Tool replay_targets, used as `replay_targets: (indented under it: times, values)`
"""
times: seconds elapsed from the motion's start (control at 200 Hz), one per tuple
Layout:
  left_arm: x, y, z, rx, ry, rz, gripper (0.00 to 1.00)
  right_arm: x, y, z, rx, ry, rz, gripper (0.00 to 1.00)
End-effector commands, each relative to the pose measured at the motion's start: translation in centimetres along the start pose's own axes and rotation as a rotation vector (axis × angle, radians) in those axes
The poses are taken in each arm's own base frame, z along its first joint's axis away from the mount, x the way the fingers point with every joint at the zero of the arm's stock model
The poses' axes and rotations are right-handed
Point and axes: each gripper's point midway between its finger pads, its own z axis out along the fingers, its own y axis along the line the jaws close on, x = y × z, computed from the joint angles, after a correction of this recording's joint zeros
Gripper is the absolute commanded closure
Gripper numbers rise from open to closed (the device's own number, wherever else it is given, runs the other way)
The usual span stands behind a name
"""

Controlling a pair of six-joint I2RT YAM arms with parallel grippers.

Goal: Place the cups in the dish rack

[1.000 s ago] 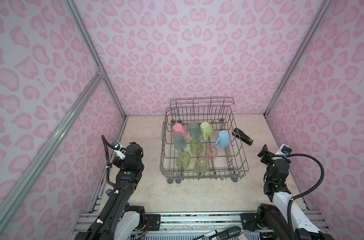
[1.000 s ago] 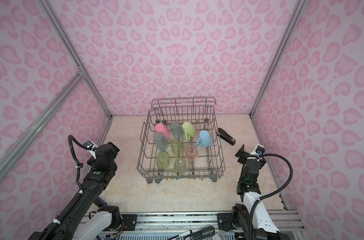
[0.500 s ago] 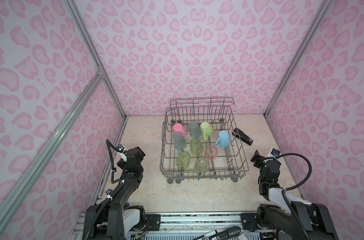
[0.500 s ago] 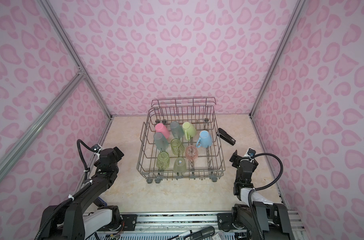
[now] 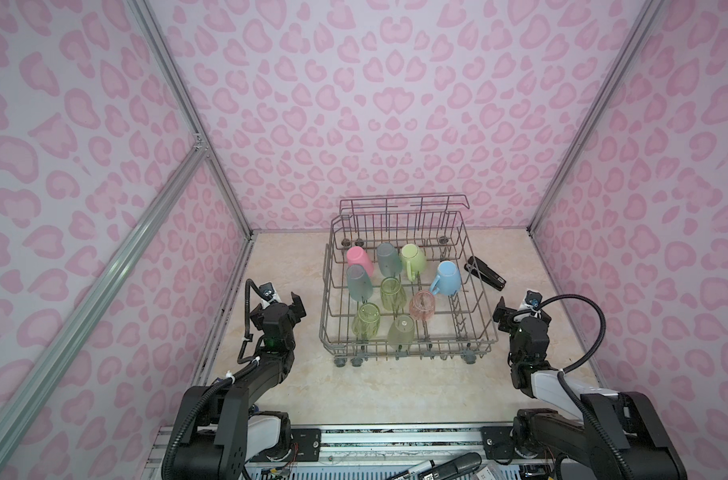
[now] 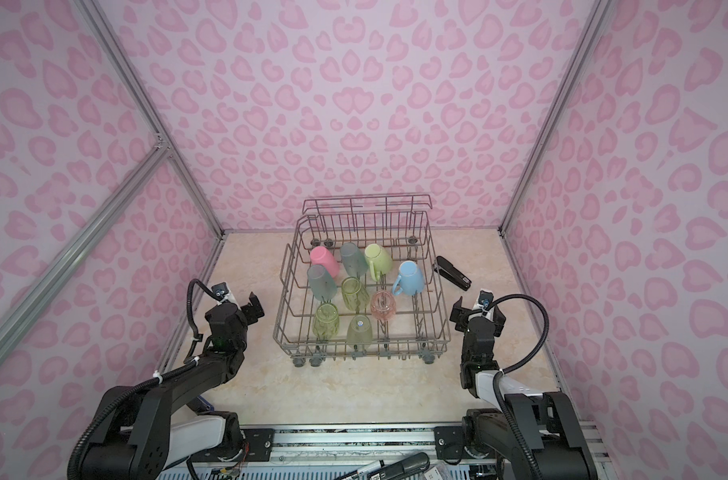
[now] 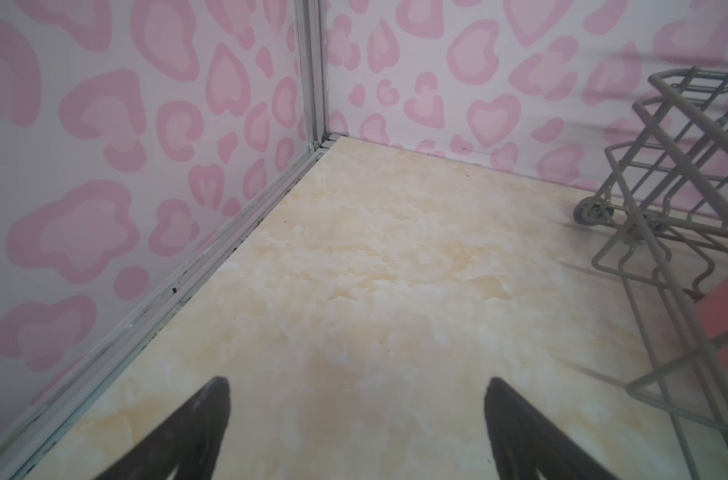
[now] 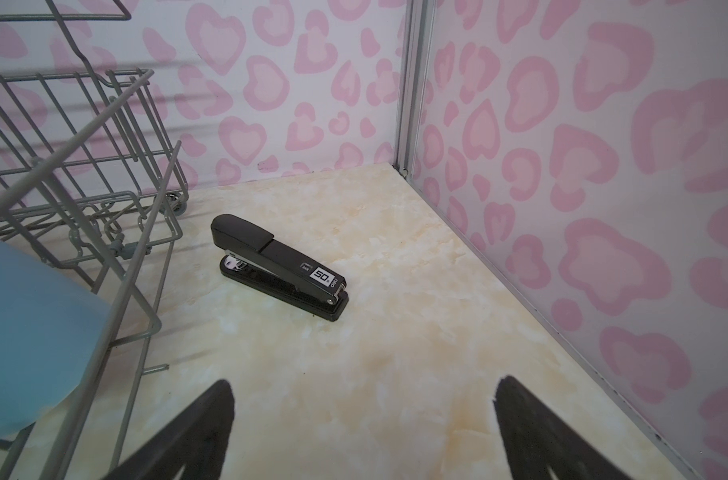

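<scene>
Left pincer [image 7: 356,384] and right pincer [image 8: 364,384] spread, empty, either side of dish rack [image 5: 437,344]

We are looking at a small robot test booth, not a real kitchen. Walls [image 5: 395,104] with pink hearts shut it in on three sides. Silver metal posts [image 5: 225,187] hold them up. The tabletop [image 5: 375,386] looks like pale marble. At 6 o'clock a metal rail [image 5: 395,436] carries the black left arm [image 5: 254,374] and right arm [image 5: 549,382], and pens [image 5: 449,465] lie by it. In the middle stands a dish rack [image 5: 408,345] full of cups [image 5: 359,258]. An office stapler [image 5: 485,273] lies at 3 o'clock.
</scene>
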Motion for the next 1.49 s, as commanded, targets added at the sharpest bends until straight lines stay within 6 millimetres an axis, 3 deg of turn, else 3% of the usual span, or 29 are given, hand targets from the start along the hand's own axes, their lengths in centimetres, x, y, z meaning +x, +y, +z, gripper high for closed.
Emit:
replay_targets:
  times: [0.0, 0.19, 0.405, 0.595, 0.8, 1.05, 1.18, 1.31, 1.49]
  values:
    - [-1.5, -0.6, 0.1, 0.027, -0.067, 0.022, 0.03, -0.8, -0.3, 0.0, 0.017, -0.033, 0.004, 0.03]
    - [-1.4, -0.1, 0.1, 0.008, -0.068, 0.003, 0.03, -0.8, -0.7, 0.2, 0.046, -0.037, 0.020, 0.03]
    - [-1.8, -1.6, 1.0, 0.074, -0.070, 0.052, 0.03, -0.9, -0.7, 0.4, 0.053, -0.047, 0.024, 0.03]
    - [0.1, -2.6, 1.1, 0.146, -0.121, 0.091, 0.03, -1.1, -0.6, 0.3, 0.045, -0.068, 0.032, 0.03]
    - [0.0, -2.2, 2.5, 0.141, -0.078, 0.059, 0.03, -1.0, -0.2, 0.5, 0.018, -0.086, 0.034, 0.02]
    - [0.1, -2.1, 2.8, 0.151, -0.060, 0.050, 0.03, 0.3, 2.7, 2.4, -0.082, -0.116, -0.039, 0.01]
    - [0.0, -2.1, 2.8, 0.150, -0.062, 0.049, 0.03, 1.2, 4.5, 3.6, -0.116, -0.025, -0.107, 0.00]
    - [0.0, -2.0, 2.6, 0.150, -0.067, 0.049, 0.03, 1.6, 4.1, 5.6, -0.117, 0.061, -0.069, 0.00]
    - [-0.1, -2.0, 2.6, 0.150, -0.069, 0.049, 0.03, 1.6, 4.0, 5.5, -0.139, 0.054, -0.061, 0.00]
